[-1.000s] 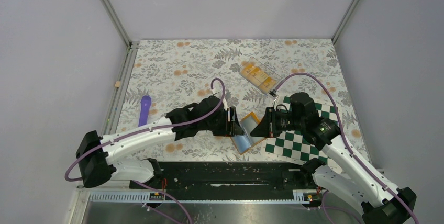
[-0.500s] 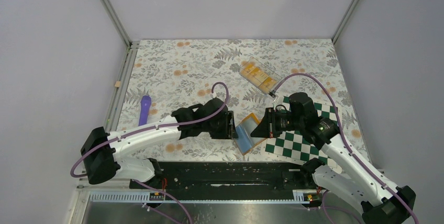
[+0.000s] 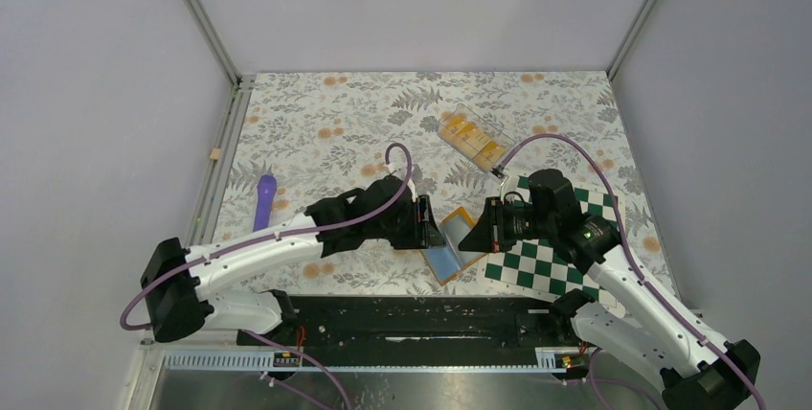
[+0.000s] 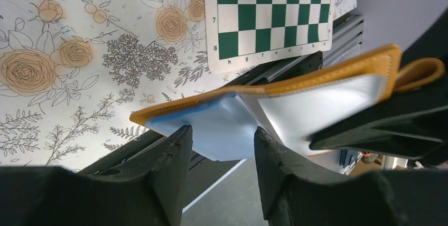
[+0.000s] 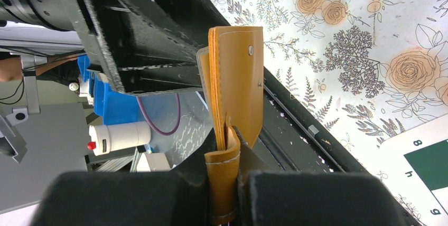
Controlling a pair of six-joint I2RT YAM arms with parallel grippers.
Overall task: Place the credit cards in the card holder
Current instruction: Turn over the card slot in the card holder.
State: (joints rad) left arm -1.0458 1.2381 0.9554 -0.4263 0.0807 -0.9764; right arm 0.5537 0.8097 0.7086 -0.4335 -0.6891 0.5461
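- Card holder is held open between the two claws, just off the left edge of the chequered board, over the near strip of the floral counter.
- Its orange cover faces outward. The light-blue pocket and a paler inner panel face the left wrist camera.
- Right claw, at the board's left edge, is pressed together on an orange leather tab of the card holder, pinching it between its fingers.
- Above that pinch, in the right wrist view, the cover stands upright and edge-on, with a small stud near its top corner.
- Left claw meets the card holder from the side away from the board. Its fingers are spread, and the lower edge of the blue pocket shows in the gap between them.
- Whether either of those fingers touches the pocket, I cannot tell.
- Credit cards, orange-yellow, lie in a clear box on the counter just beyond the board's far left corner, well apart from the card holder.
- The board lies flat on the counter, with the right arm reaching across it.
- A purple stick lies on the counter well to the left of the board, past the left arm.
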